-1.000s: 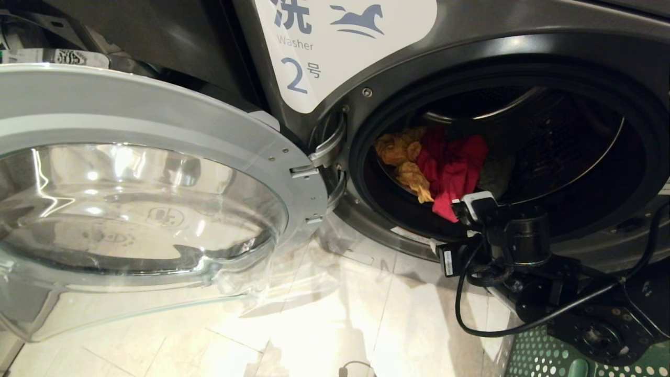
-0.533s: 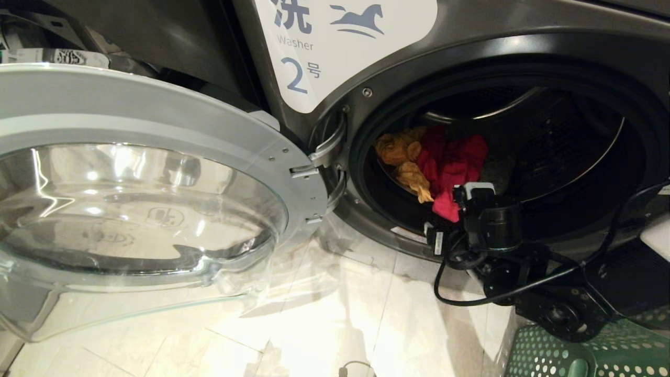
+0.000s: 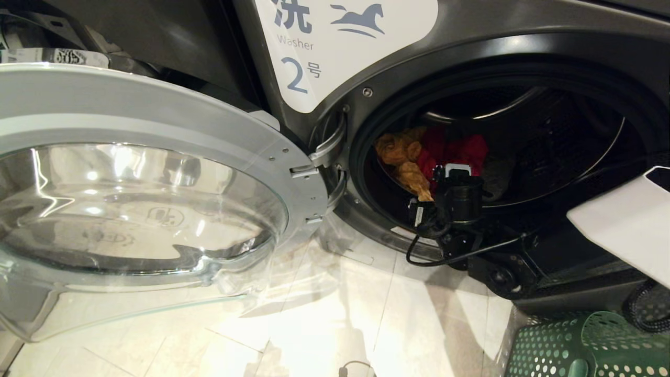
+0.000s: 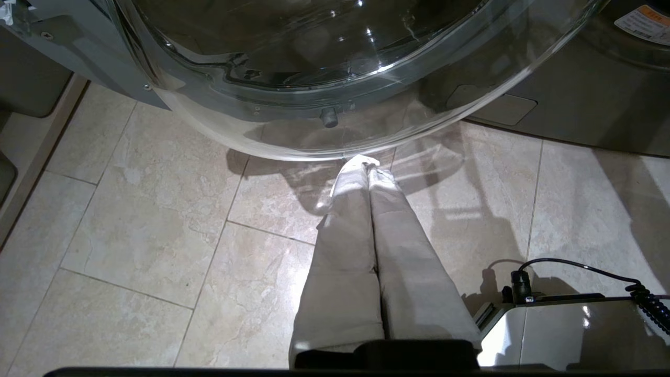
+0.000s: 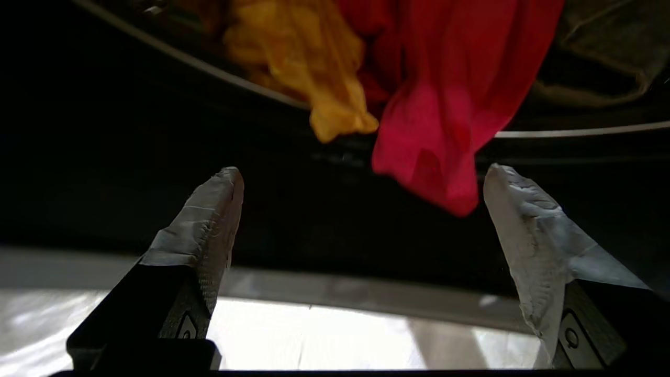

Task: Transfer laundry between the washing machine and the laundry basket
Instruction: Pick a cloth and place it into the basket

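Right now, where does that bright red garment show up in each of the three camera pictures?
Head view: the red garment lies inside the drum, right of the yellow garment, partly behind the right tool.
Left wrist view: not in it.
Right wrist view: it hangs at upper middle.
Shared landmark: the yellow garment beside it.

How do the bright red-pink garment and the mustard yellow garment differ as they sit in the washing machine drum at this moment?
The bright red-pink garment looks larger than the mustard yellow garment and hangs further over the drum lip. In the head view the red-pink one sits right of the yellow one. In the right wrist view the red-pink one's tip hangs between the fingers of the open right end effector, while the yellow one's tip ends above them. Both are crumpled soft cloth, side by side in the drum.
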